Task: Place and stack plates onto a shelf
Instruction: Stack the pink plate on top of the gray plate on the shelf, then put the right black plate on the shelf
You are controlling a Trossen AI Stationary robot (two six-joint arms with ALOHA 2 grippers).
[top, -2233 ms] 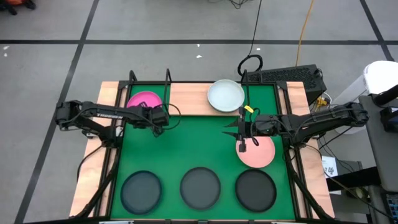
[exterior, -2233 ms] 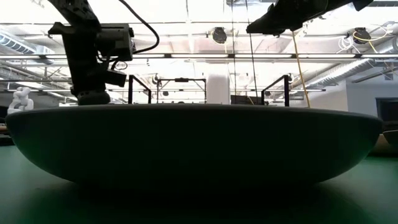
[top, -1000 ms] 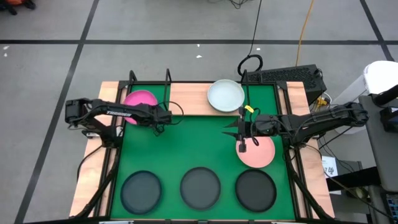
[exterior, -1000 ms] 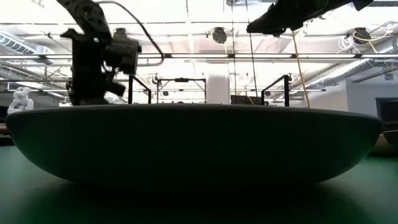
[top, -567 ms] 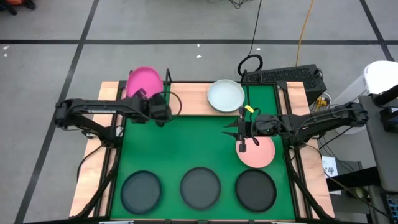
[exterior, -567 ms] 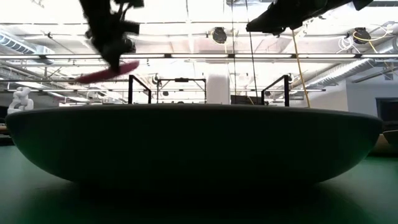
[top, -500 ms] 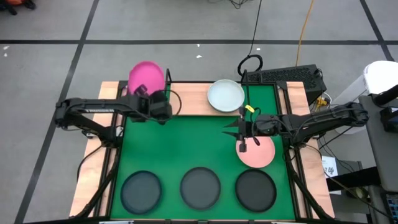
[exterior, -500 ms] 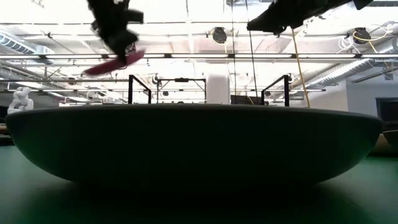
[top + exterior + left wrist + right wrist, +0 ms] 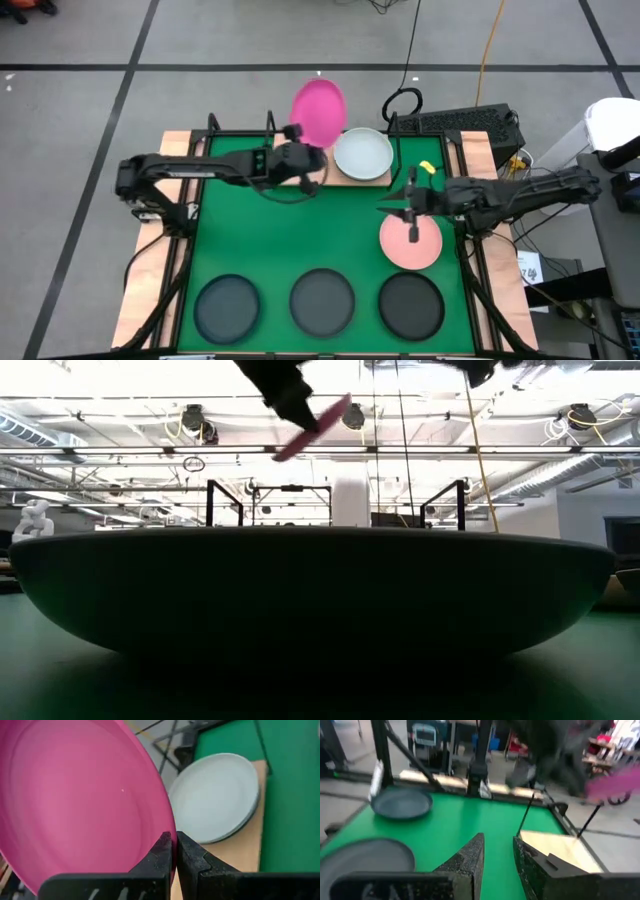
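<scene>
The wooden table (image 9: 150, 290) carries a green mat (image 9: 290, 230); the shelf (image 9: 300, 158) apparently rests on that.

hot pink plate (image 9: 319, 112), pale green plate (image 9: 362, 155), green mat (image 9: 300, 235)

— What do we see of our own build?
— Two dark, slim jointed arms, black cables looping along each, and pale lettering on the left arm (image 9: 190, 168).
— And the right arm (image 9: 520, 193)?
— A yellow tag near its wrist; our fingers (image 9: 465, 857) are black, wedge-shaped.

A near dark plate (image 9: 320, 595) (filling the low view) hides the table behind.
</scene>
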